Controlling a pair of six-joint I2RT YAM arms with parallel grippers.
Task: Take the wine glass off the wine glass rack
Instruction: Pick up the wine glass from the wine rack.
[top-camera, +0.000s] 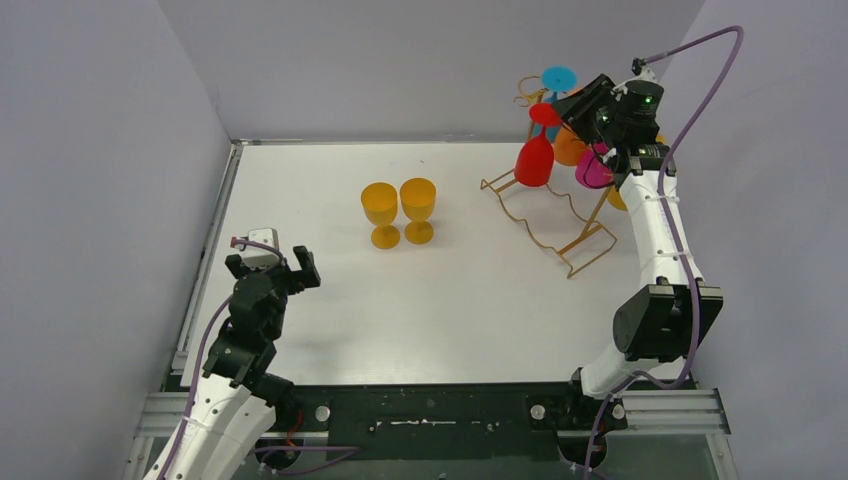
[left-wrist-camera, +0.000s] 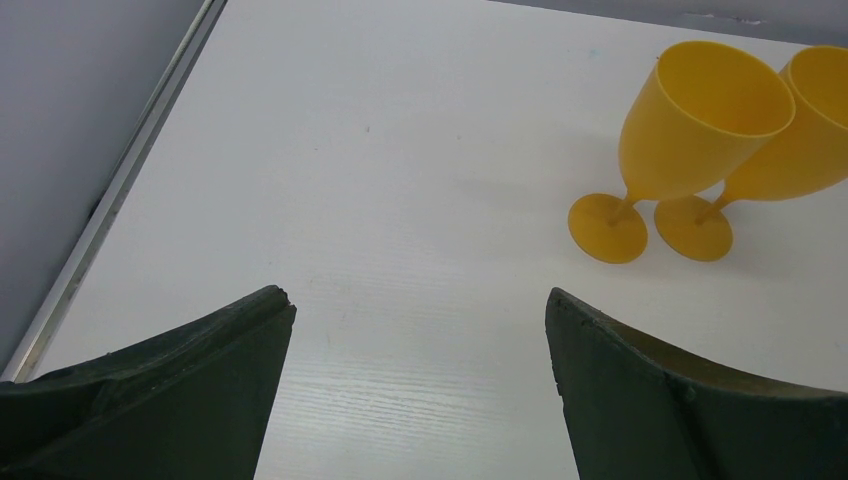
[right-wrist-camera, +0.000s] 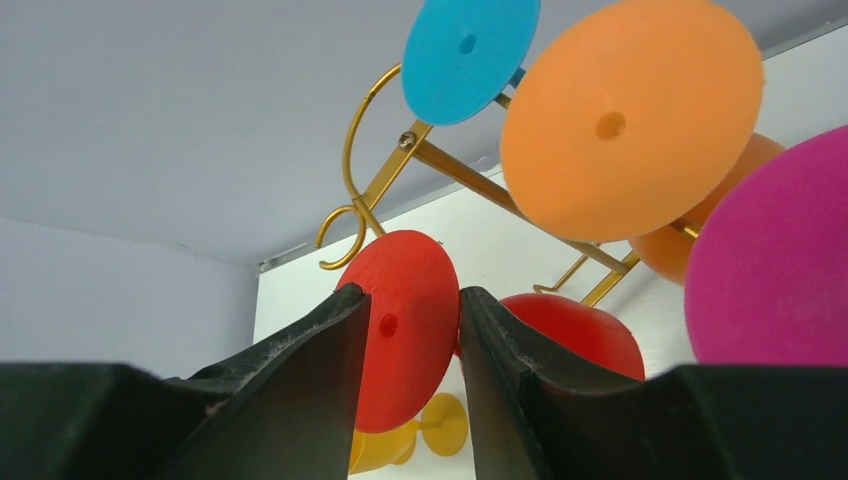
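Two yellow glasses (top-camera: 399, 212) stand on the table; several hang on the rack (top-camera: 548, 222).

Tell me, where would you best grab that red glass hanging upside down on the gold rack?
Probably by the stem just under its round foot, coming from the rack's open hook side: the red glass hangs bowl-down, so only the thin stem fits between the right gripper fingers.

yellow glasses (top-camera: 399, 211): two of them standing upright mid-table, side by side, bowls touching or nearly so
table (top-camera: 330, 320): plain white top, metal rail down the left edge
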